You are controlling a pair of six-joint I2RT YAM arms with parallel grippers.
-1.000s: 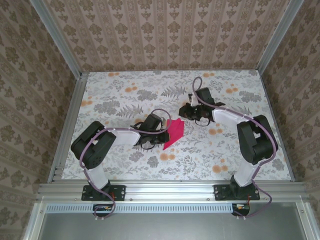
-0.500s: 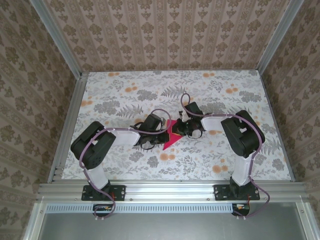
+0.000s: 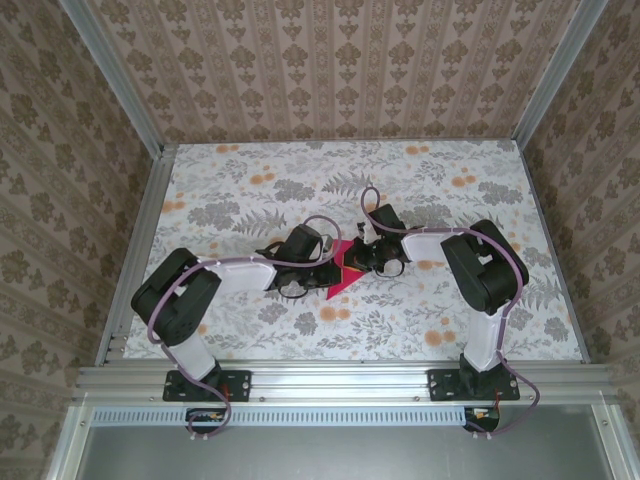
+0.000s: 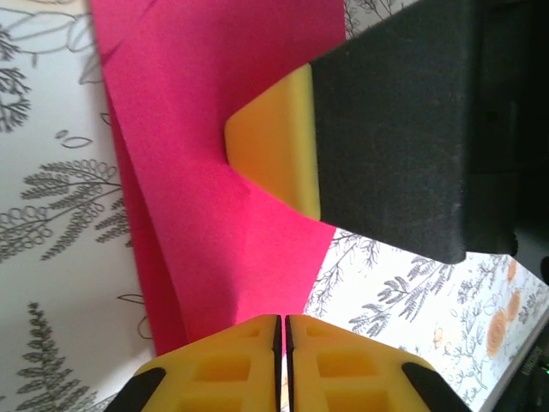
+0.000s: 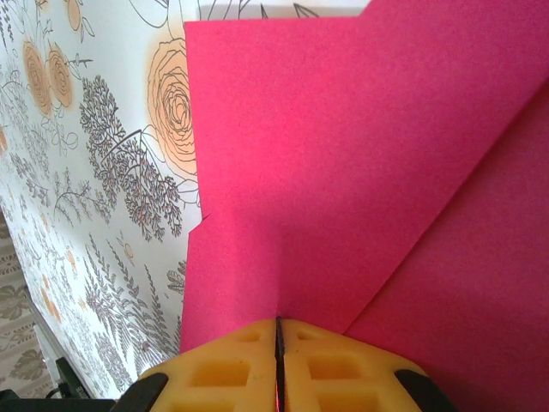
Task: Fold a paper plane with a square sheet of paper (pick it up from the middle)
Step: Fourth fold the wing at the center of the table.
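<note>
Here the table carries both arms, meeting at its middle, well clear of every edge. The square sheet of paper, already folded, sits between them. The right gripper is pressing down on top of the paper; the left gripper has its jaws together at one edge.

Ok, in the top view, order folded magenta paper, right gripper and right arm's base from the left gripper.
1. folded magenta paper, at the left gripper fingertips.
2. right gripper, just across the paper.
3. right arm's base, at front edge, right of the middle.
</note>
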